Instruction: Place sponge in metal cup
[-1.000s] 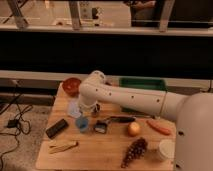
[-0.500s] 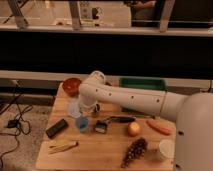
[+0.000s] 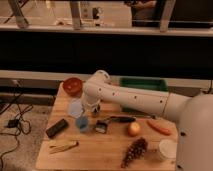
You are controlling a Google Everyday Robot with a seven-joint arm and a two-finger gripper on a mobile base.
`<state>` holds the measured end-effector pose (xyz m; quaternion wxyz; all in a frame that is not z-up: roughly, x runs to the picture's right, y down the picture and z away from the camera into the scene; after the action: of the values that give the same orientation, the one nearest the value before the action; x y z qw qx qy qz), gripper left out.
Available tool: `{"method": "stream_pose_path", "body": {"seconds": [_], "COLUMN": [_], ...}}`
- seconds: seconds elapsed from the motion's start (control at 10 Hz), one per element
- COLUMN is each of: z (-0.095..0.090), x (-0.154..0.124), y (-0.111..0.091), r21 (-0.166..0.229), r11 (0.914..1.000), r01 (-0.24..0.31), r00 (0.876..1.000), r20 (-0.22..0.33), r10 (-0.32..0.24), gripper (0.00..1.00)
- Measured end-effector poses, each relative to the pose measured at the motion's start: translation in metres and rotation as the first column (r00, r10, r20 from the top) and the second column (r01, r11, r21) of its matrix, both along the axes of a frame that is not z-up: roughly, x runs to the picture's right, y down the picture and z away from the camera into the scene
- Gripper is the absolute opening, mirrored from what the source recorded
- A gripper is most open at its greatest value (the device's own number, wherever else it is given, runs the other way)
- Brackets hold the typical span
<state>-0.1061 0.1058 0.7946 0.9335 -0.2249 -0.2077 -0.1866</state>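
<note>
On wooden table (image 3: 100, 150), sponge (image 3: 82, 123) sits just beside end effector (image 3: 95, 110).

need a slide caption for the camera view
Robot claw low over the wooden table, between a red bowl and a blue cup, grapes and a carrot nearby.

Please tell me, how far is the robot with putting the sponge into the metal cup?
Done: nothing visible; the metal cup shows no sponge. In hand: the gripper hangs low between the pale blue sheet and the metal cup; whether it holds the sponge is hidden. Left: dropping it in.
</note>
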Motion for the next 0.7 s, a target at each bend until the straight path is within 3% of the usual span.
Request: {"method": "stream_pose_path", "body": {"seconds": [0.2,0.7], "z": [-0.0008,-0.0011], "x": [-0.0013,-0.0024], "y": [0.0103,0.0114], "r21": [-0.014,-0.016], "r11": [0.9999,0.9999], "r01": [-0.001,-0.001], "r00": [1.000,1.000], "r20": [0.007,0.009], "r10": [0.001,0.001], "gripper": [0.00,0.00]}}
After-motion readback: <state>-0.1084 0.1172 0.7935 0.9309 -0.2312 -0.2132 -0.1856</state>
